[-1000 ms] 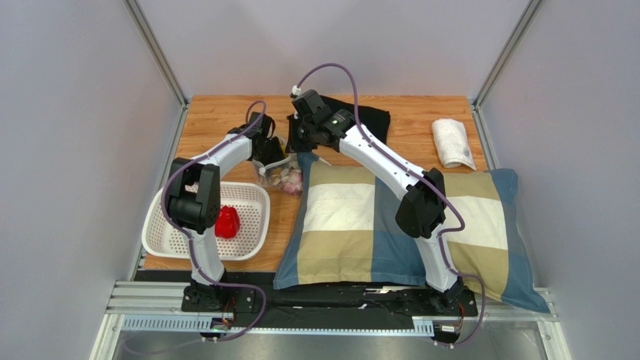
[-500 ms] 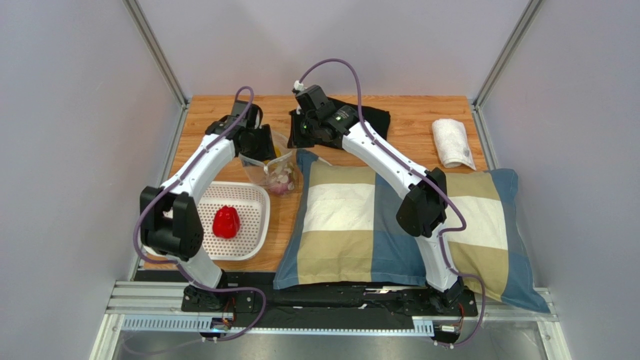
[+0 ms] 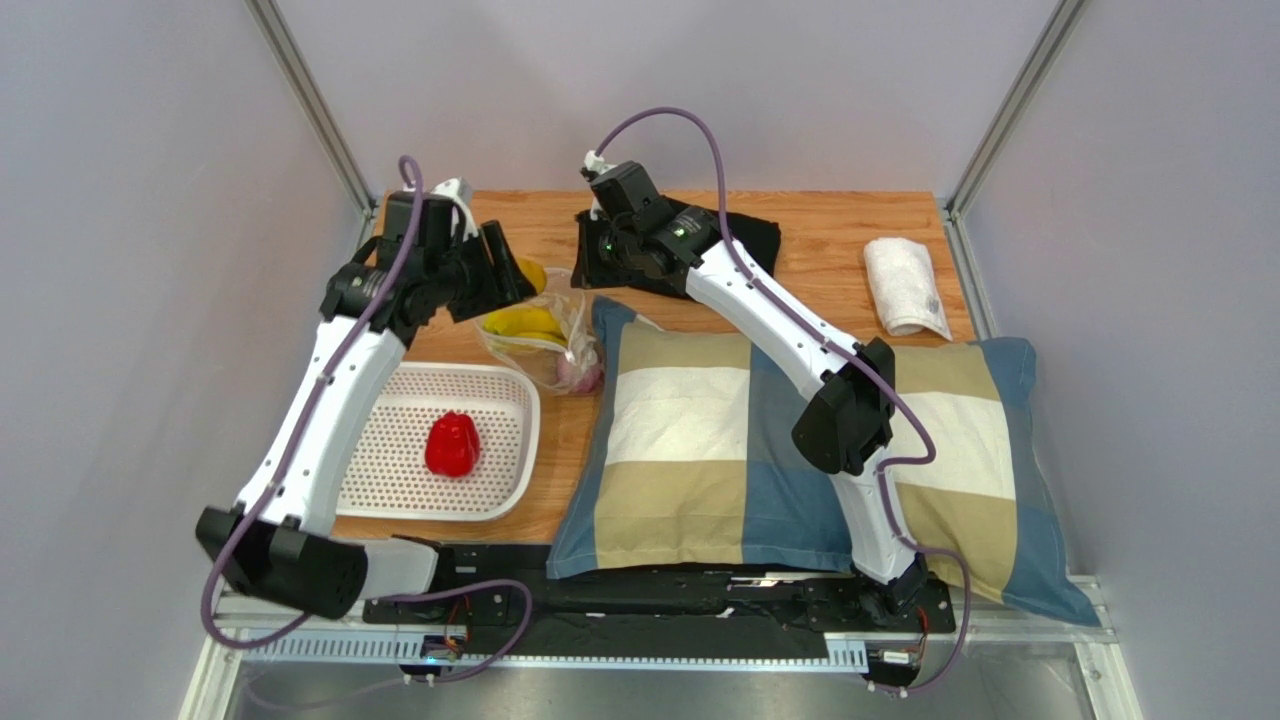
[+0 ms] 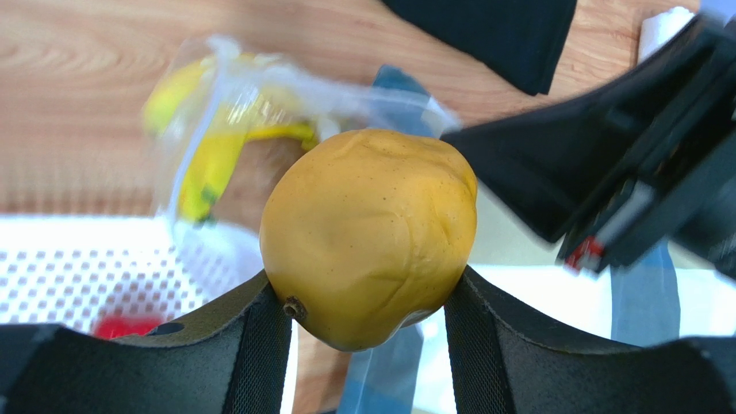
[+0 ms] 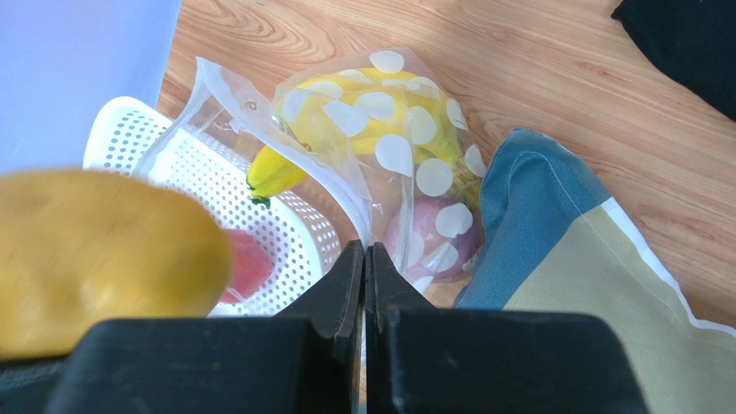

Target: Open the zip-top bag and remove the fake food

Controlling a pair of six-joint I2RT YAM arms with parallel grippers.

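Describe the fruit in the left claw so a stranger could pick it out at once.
Find the white tray on the left of the table; the left claw hangs just beyond its far edge. Between its black fingers sits the mango. It is a plump, dull orange-yellow lump outside the spotted bag, unlike the bright yellow bananas inside.

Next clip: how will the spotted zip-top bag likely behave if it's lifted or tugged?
Probably floppy: the zip-top bag is thin, crinkled film draped over the banana bunch and onion. It looks light, so a tug would likely drag it across the table. Its mouth gapes, so contents might slip out if tilted.
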